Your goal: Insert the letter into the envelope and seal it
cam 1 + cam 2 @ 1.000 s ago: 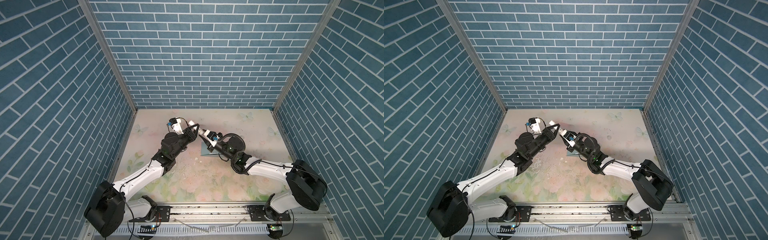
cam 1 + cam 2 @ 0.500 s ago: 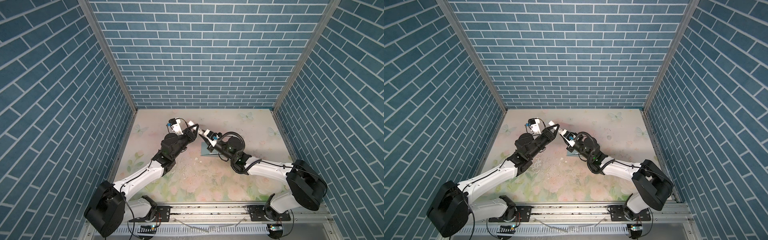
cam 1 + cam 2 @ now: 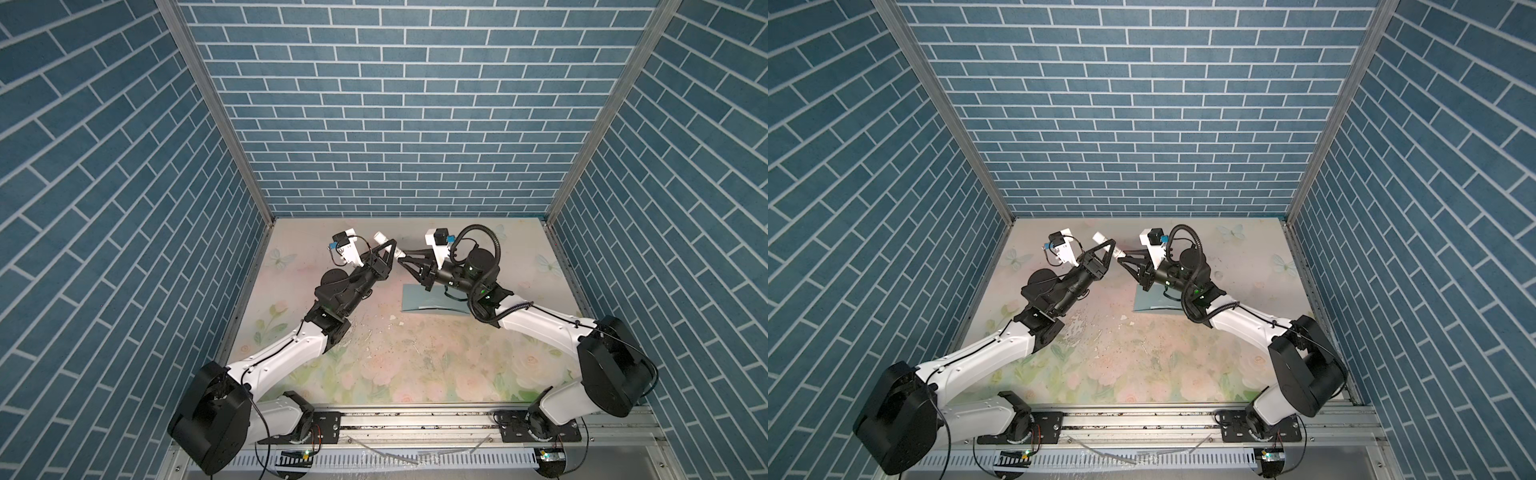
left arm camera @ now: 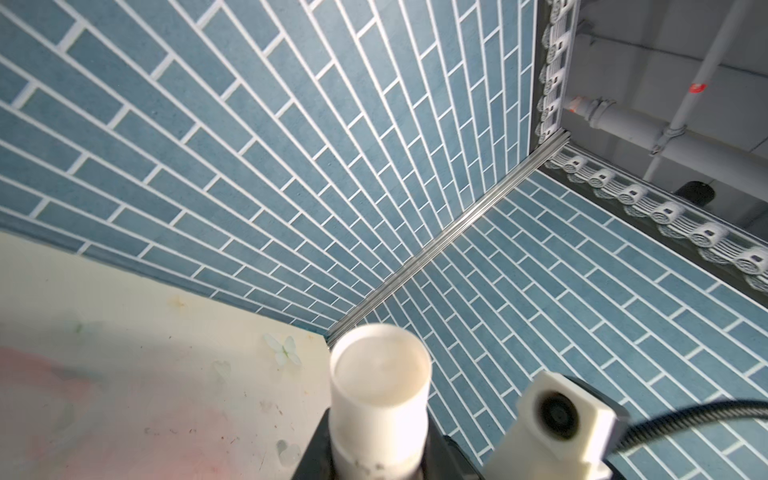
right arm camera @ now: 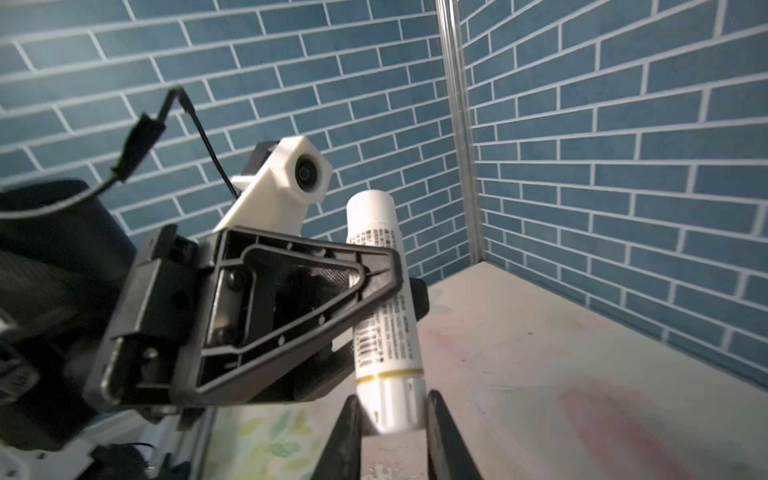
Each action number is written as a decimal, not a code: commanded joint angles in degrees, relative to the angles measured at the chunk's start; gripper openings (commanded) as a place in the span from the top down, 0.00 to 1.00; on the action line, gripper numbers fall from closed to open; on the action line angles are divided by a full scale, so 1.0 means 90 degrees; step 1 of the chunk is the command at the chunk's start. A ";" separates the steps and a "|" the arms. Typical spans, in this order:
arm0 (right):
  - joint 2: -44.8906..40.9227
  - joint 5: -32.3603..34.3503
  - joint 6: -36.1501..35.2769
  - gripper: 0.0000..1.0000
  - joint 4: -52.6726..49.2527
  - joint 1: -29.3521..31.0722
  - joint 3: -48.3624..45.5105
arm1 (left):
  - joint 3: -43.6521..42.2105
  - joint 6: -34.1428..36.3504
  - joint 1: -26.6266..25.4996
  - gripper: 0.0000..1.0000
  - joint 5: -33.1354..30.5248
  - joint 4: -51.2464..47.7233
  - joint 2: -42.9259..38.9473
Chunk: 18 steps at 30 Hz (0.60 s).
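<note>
With the left gripper [image 5: 405, 286] clamped on the white cylindrical plastic glue stick [image 5: 384, 332] and the right gripper [image 5: 392, 415] pinching the twist knob at its base, above the teal paper envelope [image 3: 419, 300] lying on the table, a twist of the knob seems best.

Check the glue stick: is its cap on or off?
Off. In the left wrist view the far end of the glue stick is open; the twist knob sits below the gold band, between the right gripper's jaws.

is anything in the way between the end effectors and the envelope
Nothing visible lies on the envelope, flat on the table beneath the right arm. But the left end effector and the right end effector both clamp a white glue stick in the air, so neither is free.
</note>
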 commanded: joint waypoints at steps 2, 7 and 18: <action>0.0356 -0.0798 0.3121 0.98 0.1892 -0.0368 0.0610 | -0.0218 0.0520 -0.0099 1.00 0.0639 0.0060 0.0034; 0.0750 -0.1028 0.4014 0.96 0.2596 -0.0504 0.0723 | -0.0191 0.0601 -0.0128 1.00 0.0647 0.0038 0.0045; -0.0879 0.1135 -0.1627 0.33 -0.0462 0.0083 -0.0248 | -0.0064 0.0171 -0.0148 1.00 0.0205 -0.0214 0.0012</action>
